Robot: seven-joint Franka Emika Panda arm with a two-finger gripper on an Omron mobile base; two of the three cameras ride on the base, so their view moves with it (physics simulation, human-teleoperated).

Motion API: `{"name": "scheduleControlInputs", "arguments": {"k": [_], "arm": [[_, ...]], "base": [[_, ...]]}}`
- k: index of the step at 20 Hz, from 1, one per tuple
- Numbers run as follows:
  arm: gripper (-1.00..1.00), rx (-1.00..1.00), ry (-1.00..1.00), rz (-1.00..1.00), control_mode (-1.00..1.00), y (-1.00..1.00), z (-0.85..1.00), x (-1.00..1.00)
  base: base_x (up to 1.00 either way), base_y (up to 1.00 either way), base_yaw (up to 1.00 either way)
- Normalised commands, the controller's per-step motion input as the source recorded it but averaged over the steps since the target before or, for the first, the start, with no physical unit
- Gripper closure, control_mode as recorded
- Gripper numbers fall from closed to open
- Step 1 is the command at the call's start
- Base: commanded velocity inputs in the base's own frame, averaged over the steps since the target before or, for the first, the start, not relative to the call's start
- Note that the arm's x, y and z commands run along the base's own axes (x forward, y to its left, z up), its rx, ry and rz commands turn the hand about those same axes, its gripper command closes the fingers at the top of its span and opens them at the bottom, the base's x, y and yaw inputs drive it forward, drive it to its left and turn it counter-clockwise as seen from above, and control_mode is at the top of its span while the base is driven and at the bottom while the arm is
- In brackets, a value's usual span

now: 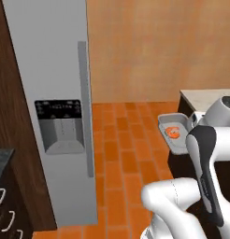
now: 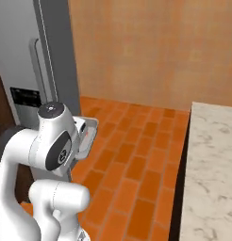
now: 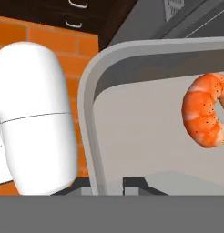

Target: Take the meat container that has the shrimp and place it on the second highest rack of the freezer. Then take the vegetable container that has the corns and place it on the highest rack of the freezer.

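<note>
The meat container (image 1: 174, 134) is a small shallow grey tray, held in the air over the orange tiled floor just right of the freezer (image 1: 51, 70). One curled orange-pink shrimp (image 1: 172, 132) lies in it. In the hand view my gripper (image 3: 109, 186) is shut on the meat container's (image 3: 93, 113) near rim, one fingertip on each side, with the shrimp (image 3: 205, 111) at the right. In the right base view the meat container (image 2: 88, 133) pokes out from behind my arm. The freezer's door with the dark dispenser panel (image 1: 59, 109) looks shut.
A long vertical handle (image 1: 83, 107) runs down the freezer door. Dark wooden cabinets (image 1: 5, 93) flank the freezer, with drawers (image 1: 7, 210) at the lower left. A marble counter (image 2: 212, 164) stands on the right. An orange wall (image 1: 159, 46) closes the back.
</note>
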Motion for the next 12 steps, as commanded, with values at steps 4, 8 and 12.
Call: {"name": "scheduleControlInputs", "arguments": {"k": [4,8,12], "arm": [[1.0,0.0,0.0,0.0,1.0,0.0,0.0,0.0],[1.0,0.0,0.0,0.0,1.0,0.0,0.0,0.0],[1.0,0.0,0.0,0.0,1.0,0.0,0.0,0.0]], "base": [[1.0,-0.35,-0.03],[1.0,-0.61,0.0],[1.0,-0.46,0.3]]}}
